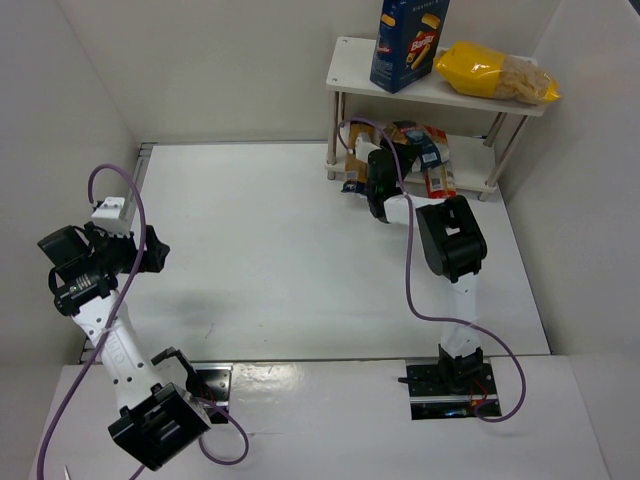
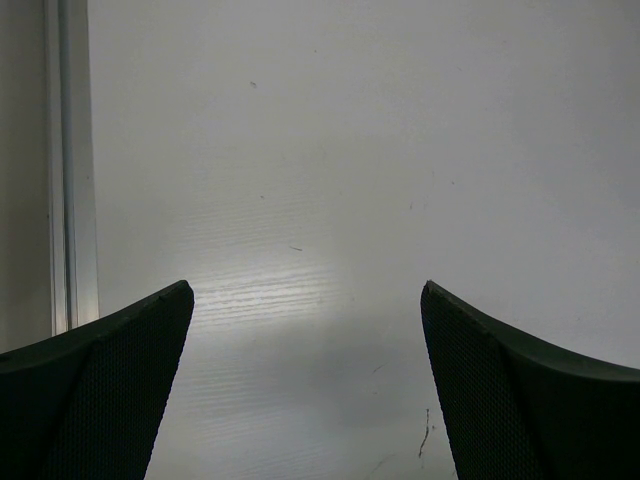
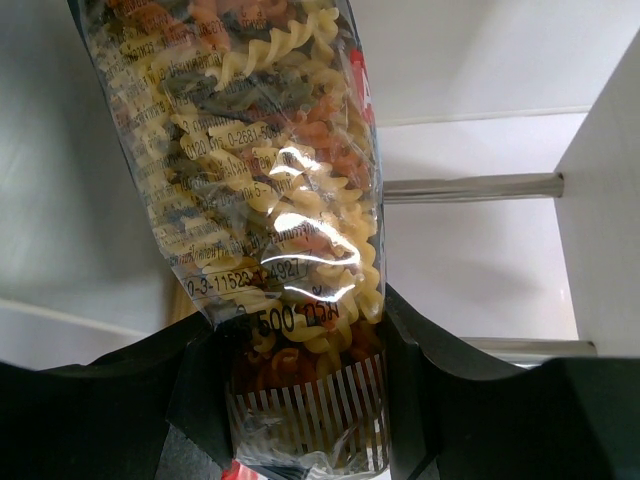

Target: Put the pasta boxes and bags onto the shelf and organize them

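My right gripper (image 3: 300, 325) is shut on the lower end of a clear bag of tri-colour spiral pasta (image 3: 270, 170), which reaches away from the fingers toward the shelf. From above, the right gripper (image 1: 379, 188) sits at the front left of the white shelf's (image 1: 350, 62) lower tier, where pasta bags (image 1: 425, 155) lie bunched. On the top tier stand a tall blue box (image 1: 408, 40) and a yellow bag (image 1: 490, 72). My left gripper (image 2: 305, 295) is open over bare table, far left (image 1: 150, 250).
A thin metal shelf leg (image 3: 470, 186) and a white shelf board (image 3: 605, 230) lie close to the right of the held bag. White walls enclose the table on the left, back and right. A purple cable (image 1: 410, 270) loops along the right arm.
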Motion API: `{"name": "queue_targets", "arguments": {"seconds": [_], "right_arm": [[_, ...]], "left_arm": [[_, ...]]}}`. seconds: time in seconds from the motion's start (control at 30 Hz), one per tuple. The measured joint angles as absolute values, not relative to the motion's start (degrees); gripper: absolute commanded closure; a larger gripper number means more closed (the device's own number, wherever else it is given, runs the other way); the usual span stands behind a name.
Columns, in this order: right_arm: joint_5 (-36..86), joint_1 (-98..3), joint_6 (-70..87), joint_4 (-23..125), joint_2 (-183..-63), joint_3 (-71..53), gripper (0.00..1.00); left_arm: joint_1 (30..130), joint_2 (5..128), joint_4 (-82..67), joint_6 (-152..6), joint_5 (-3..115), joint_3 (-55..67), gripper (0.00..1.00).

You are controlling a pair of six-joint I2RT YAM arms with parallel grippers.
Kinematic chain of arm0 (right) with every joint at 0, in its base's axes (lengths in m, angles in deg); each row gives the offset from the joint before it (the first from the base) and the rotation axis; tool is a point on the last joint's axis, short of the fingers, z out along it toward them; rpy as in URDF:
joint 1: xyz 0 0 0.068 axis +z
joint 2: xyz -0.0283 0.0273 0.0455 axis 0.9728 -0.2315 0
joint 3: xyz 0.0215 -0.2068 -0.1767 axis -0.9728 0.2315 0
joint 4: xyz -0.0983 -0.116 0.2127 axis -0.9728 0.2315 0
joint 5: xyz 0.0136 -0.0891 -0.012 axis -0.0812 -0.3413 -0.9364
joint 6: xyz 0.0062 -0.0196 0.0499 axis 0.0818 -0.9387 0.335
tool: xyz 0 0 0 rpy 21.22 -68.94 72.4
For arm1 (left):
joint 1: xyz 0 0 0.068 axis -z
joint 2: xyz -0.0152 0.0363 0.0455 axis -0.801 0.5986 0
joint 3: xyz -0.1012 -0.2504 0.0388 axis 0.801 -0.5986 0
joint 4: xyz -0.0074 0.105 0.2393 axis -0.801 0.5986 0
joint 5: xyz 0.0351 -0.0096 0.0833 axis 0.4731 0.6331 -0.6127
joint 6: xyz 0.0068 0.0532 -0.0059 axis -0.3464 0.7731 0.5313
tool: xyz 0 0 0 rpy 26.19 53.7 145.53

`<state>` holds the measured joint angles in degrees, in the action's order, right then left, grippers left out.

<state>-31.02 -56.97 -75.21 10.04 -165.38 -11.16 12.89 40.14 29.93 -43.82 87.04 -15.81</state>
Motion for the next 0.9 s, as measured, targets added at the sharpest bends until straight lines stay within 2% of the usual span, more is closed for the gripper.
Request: {"name": "queue_targets", "arguments": {"seconds": [0.1, 0.23, 0.27, 0.33, 0.43, 0.67, 0.7, 0.77, 0.9], "right_arm": [[-30.97, -57.00, -75.27, 10.04, -165.51, -11.92, 0.83], [-30.89, -57.04, -75.41, 10.04, -166.27, -12.75, 0.77], [-30.89, -57.26, -75.41, 10.11, -166.41, -12.75, 0.70], [-30.89, -57.28, -75.41, 10.08, -166.71, -12.75, 0.68], [-30.91, -57.28, -75.36, 10.24, -167.21, -12.75, 0.54], [-31.15, -57.65, -74.58, 10.37, -167.26, -13.23, 0.30], [-31.24, -57.74, -74.53, 10.15, -167.26, -13.50, 0.24], [-31.56, -57.87, -74.33, 9.69, -167.26, -13.96, 0.23], [-31.94, -57.91, -73.90, 9.43, -167.26, -14.24, 0.13]], "left_arm": [[12.89, 40.14, 29.95, -43.82, 87.04, -15.81, 0.00], [12.92, 40.14, 29.93, -43.79, 87.29, -15.81, 0.00], [12.89, 40.14, 29.93, -43.77, 87.33, -15.81, 0.00], [12.89, 40.14, 29.95, -43.77, 87.46, -15.81, 0.00], [12.92, 40.14, 29.95, -43.75, 87.50, -15.81, 0.00], [12.46, 40.14, 29.99, -43.75, 87.66, -15.81, 0.00], [12.43, 40.14, 29.99, -43.75, 87.66, -15.81, 0.00], [12.43, 40.14, 30.02, -43.75, 87.68, -15.81, 0.00], [12.43, 40.14, 30.02, -43.75, 87.68, -15.81, 0.00]]}}
